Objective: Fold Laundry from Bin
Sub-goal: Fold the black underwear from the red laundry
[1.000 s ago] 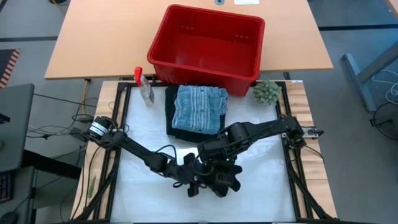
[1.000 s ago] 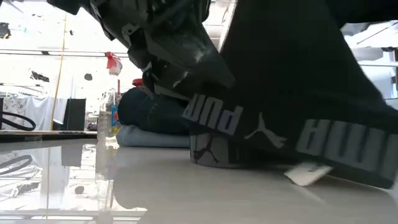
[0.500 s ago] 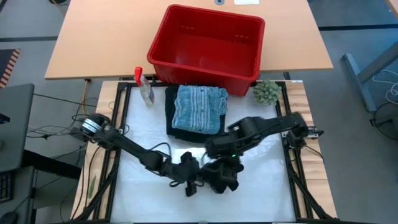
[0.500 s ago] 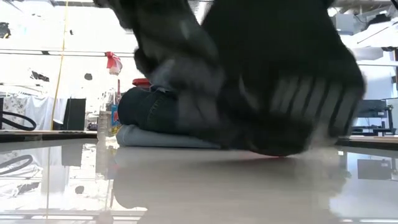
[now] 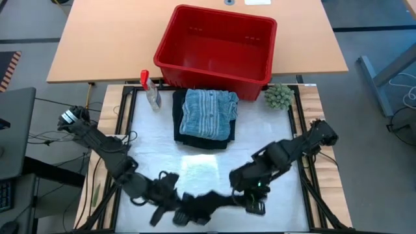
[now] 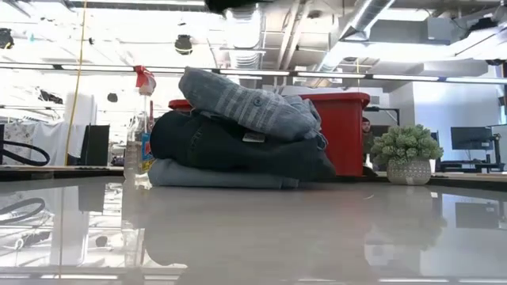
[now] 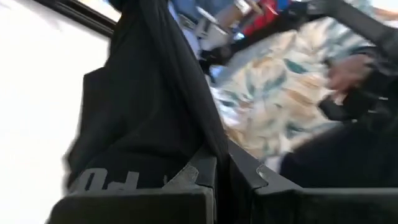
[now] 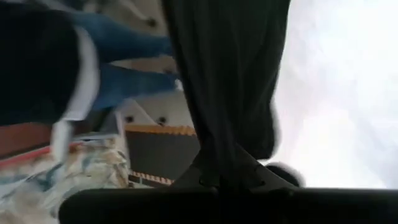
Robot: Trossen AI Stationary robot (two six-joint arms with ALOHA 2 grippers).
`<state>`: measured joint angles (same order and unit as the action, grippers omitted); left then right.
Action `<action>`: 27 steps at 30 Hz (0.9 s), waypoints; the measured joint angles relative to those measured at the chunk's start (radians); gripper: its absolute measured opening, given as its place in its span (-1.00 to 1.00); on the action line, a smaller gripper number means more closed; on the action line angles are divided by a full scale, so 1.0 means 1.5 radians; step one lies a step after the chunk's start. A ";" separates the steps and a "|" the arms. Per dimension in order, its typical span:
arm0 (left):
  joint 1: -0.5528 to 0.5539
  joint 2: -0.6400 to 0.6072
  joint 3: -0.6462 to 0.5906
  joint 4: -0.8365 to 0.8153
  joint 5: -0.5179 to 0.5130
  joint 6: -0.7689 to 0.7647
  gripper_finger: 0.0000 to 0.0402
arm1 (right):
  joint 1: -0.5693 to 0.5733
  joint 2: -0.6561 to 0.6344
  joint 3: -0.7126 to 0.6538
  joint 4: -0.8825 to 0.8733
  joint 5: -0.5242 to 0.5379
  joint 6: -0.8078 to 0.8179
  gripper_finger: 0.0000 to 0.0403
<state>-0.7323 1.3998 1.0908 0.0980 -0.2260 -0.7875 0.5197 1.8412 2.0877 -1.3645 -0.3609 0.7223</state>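
A black garment (image 5: 209, 200) with a lettered waistband (image 7: 102, 180) spans between my two grippers above the table's near edge. My left gripper (image 5: 174, 211) is shut on one end and my right gripper (image 5: 252, 200) on the other. Both are above the low view. At the far middle lies a folded stack of laundry (image 5: 205, 117): a striped grey-blue piece (image 6: 245, 103) on a dark one, on a light blue one flat on the table. Behind it stands the red bin (image 5: 218, 49). My left gripper (image 7: 221, 177) pinches a bunched fold of the black garment (image 7: 205, 146) between its two fingers, close to the lettered waistband. The cloth runs away from the fingertips in drawn folds, clear of the table. My right gripper (image 8: 219, 174) pinches a gathered strip of the black cloth (image 8: 217, 140) between its two fingers, slanting down from above. The cloth leads off from the fingertips in long straight folds, lifted clear.
A spray bottle (image 5: 151, 91) stands at the far left of the white mat and a small green plant (image 5: 278, 96) at the far right. Bare mat (image 5: 201, 166) lies between the stack and my grippers. A person in leaf-print cloth (image 7: 280, 106) stands at the near side of the table.
Both grippers have risen and drawn toward the table's near edge, moving apart, the left toward the left edge and the right toward the right. The black garment, hanging from my right gripper before, is lifted out of the low view and stretched out between them.
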 joint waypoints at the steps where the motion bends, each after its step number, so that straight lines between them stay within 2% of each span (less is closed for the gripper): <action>1: -0.006 0.000 0.000 0.002 0.011 -0.010 -1.00 | -0.005 0.000 -0.003 0.026 -0.007 -0.010 -0.88; 6: 0.011 0.003 0.000 -0.122 0.068 -0.059 -1.00 | -0.079 0.015 -0.025 0.060 -0.024 -0.107 -0.88; 9: 0.047 0.023 -0.003 -0.201 0.126 -0.056 -1.00 | -0.131 0.051 -0.083 0.084 -0.042 -0.196 -0.88; 12: 0.090 0.045 -0.039 -0.233 0.196 -0.027 -1.00 | -0.178 0.097 -0.156 0.156 -0.078 -0.256 -0.87; 16: 0.149 0.071 -0.121 -0.239 0.273 -0.004 -1.00 | -0.242 0.157 -0.208 0.191 -0.080 -0.273 -0.80; 22: 0.215 0.059 -0.213 -0.224 0.346 0.008 -1.00 | -0.291 0.193 -0.213 0.220 -0.075 -0.290 -0.61; 27: 0.230 0.044 -0.225 -0.242 0.373 0.048 -1.00 | -0.305 0.187 -0.213 0.221 -0.075 -0.295 -0.26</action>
<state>-0.3871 1.4654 0.7529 -0.2645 0.3336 -0.7162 0.0618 2.1213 1.7683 -1.0333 -0.4731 0.2790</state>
